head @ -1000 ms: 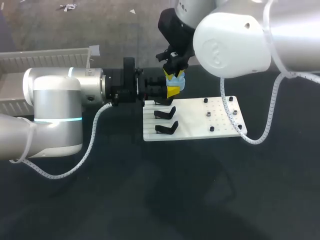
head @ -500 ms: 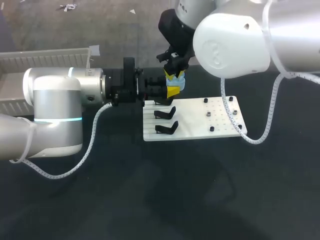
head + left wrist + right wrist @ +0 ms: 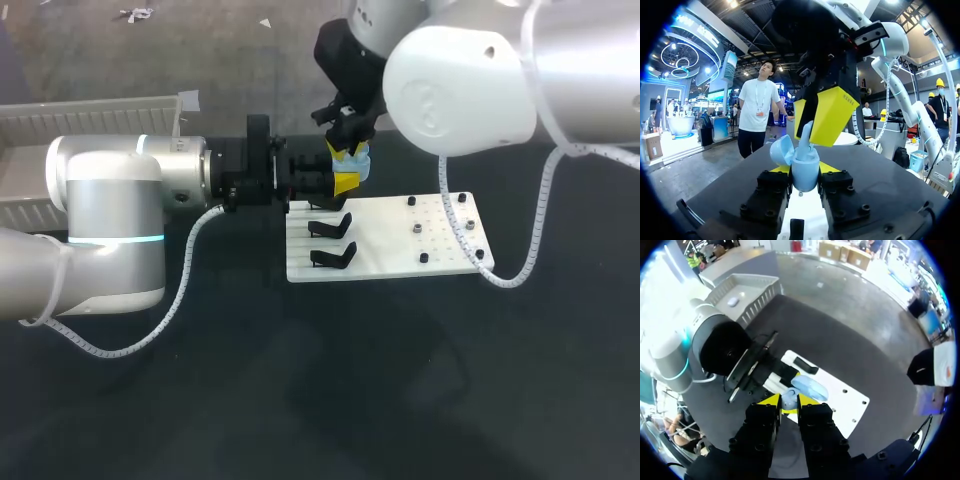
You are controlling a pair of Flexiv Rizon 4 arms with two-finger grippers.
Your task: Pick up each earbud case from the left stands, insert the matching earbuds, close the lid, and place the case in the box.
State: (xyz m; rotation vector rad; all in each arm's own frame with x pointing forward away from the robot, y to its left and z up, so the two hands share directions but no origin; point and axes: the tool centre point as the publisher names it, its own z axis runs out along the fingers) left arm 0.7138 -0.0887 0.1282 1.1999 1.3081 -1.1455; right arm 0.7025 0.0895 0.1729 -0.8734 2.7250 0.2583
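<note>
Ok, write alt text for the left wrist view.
The left gripper holds an open pale blue earbud case between its fingers. From above, the right gripper pinches a matching earbud in its yellow tips, at the case's mouth.

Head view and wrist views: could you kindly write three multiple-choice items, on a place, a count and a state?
1. Where is the light blue earbud case? A in the box; B in the left pincer; C on the tabletop.
2. How many empty black stands show on the white board? A three; B five; C none.
3. The case's lid is: A shut; B open; C missing.
1 B: its fingers clamp the case. 2 A: three show in the head view. 3 B: it tilts back.
</note>
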